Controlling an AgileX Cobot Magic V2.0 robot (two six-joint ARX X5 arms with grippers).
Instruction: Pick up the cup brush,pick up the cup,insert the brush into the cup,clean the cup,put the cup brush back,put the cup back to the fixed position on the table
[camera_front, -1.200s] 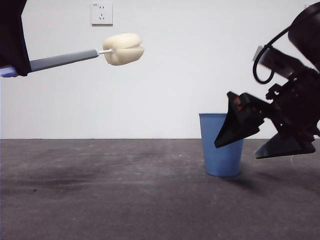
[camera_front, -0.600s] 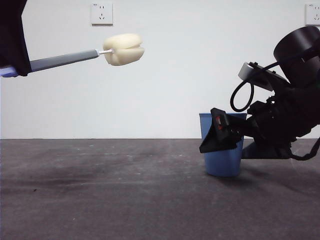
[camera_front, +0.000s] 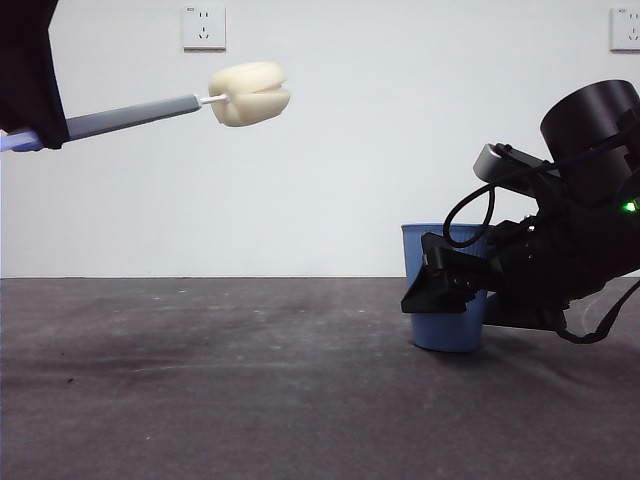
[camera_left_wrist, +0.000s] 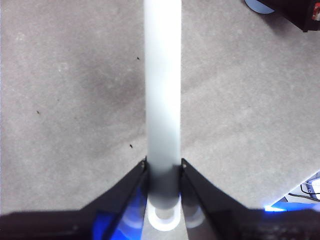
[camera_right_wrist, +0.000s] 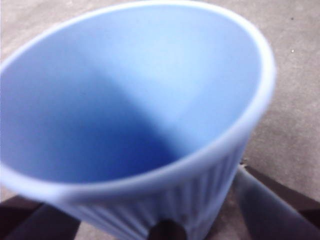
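The blue ribbed cup (camera_front: 447, 332) stands upright on the table (camera_front: 250, 390) at the right. My right gripper (camera_front: 432, 292) is low at the cup's middle, open, with one jaw on each side of it. The right wrist view is filled by the cup (camera_right_wrist: 135, 100), mouth toward the camera, with the jaws close beside its lower wall. At the upper left, my left gripper (camera_front: 35, 120) is shut on the grey handle of the cup brush (camera_front: 130, 117). The brush points right, high above the table, ending in its cream sponge head (camera_front: 250, 93). The left wrist view shows the handle (camera_left_wrist: 162, 100) clamped between the jaws.
A white wall stands behind the table, with one socket (camera_front: 204, 27) at the upper left and another (camera_front: 625, 28) at the top right. The right arm's cable and wrist (camera_front: 590, 130) loom over the cup.
My right gripper has dropped and moved left, from beside the cup to around its middle. The brush has stayed almost still in my left gripper, rising only slightly.
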